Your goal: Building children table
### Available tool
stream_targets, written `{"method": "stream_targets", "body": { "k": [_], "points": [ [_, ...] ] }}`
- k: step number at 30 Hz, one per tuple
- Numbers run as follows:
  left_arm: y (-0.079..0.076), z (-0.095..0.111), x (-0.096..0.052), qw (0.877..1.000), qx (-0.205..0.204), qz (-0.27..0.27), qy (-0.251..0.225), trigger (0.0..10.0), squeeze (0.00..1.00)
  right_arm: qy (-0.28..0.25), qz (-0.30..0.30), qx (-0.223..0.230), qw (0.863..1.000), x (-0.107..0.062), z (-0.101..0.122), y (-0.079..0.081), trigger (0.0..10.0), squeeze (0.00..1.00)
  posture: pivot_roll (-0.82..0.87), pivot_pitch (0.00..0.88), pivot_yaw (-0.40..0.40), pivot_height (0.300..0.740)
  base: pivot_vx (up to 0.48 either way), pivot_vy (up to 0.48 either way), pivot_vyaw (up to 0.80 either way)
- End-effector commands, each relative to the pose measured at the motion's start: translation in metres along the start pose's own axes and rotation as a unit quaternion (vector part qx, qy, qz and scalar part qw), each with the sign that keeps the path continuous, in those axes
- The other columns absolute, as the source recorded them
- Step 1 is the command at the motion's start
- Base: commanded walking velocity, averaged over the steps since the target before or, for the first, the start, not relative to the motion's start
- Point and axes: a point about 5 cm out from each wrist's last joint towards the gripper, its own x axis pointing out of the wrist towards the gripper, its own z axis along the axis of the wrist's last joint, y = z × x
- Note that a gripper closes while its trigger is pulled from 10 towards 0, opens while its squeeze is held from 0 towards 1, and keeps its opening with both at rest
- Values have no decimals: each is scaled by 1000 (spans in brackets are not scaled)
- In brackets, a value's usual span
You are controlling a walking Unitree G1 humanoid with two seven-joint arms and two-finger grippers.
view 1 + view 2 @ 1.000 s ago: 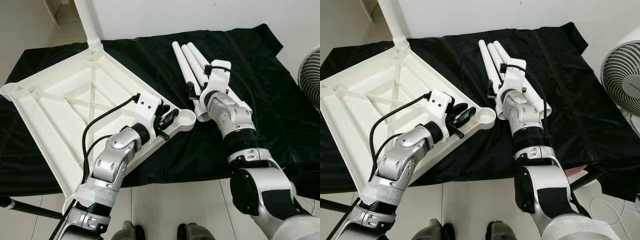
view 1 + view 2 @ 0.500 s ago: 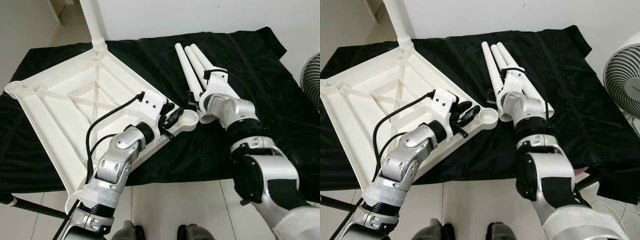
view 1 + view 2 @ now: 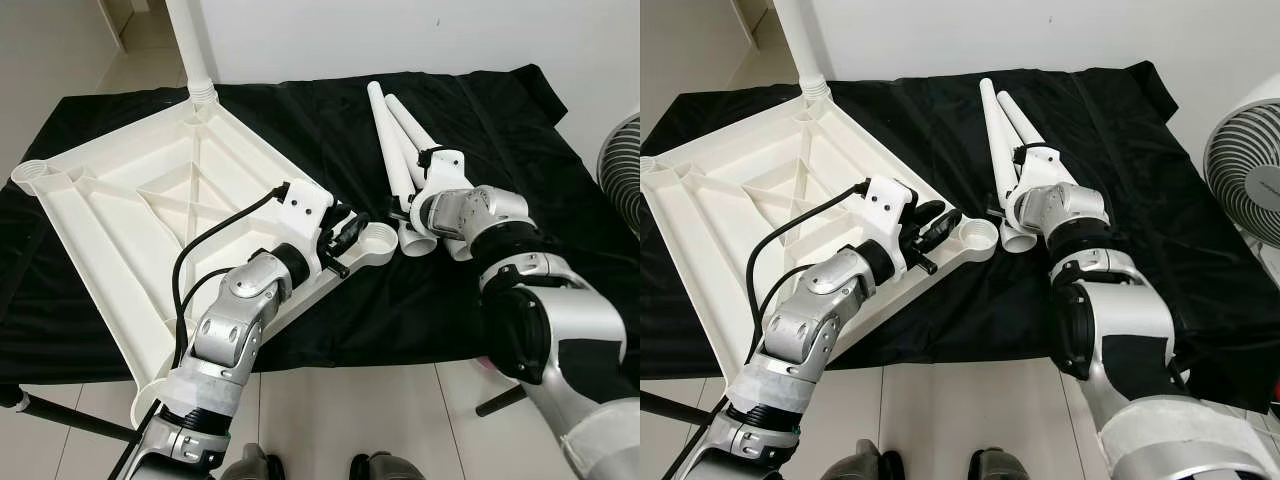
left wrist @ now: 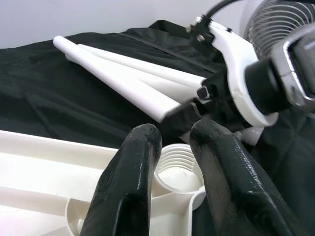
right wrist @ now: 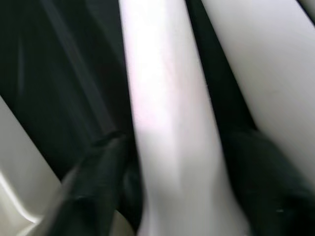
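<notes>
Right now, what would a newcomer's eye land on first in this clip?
The big white tabletop lies upside down on a black cloth, one leg already standing at its far corner. The left gripper rests by the right corner socket. Just right of it, the right gripper is open around one of the loose legs lying on the cloth.

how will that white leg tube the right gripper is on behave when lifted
The leg tube looks like rigid plastic, so it probably stays straight. Round and smooth, it may roll on the black cloth or slip between the right gripper fingers. Held near one end, the far end could sag.
</notes>
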Motion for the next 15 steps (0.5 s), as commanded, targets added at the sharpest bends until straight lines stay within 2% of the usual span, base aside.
{"method": "stream_targets", "body": {
  "k": [1,6,11,13,14,15],
  "points": [
    [3,1,-1,999,-2,35,-7,10000,0,51,4,-9,999,7,-21,2,0,0,-131,106,28,740,0,0,0],
    [3,3,3,999,-7,36,-12,10000,0,17,35,-24,999,5,-10,10,0,0,-124,100,15,740,0,0,0],
    [4,4,5,999,-1,35,-10,10000,0,-44,69,-9,997,0,8,17,0,0,-125,100,14,740,0,0,0],
    [4,4,5,999,-1,35,-10,10000,0,-52,71,-7,996,0,9,17,0,0,-125,100,14,740,0,0,0],
    [4,5,6,999,-1,33,-11,10000,0,-91,70,-9,993,-2,16,15,0,0,-126,98,19,740,0,0,0],
    [4,7,7,1000,-2,28,-12,10000,0,-149,63,-14,987,-5,23,10,8549,0,-128,97,23,740,0,0,0]
  ]
}}
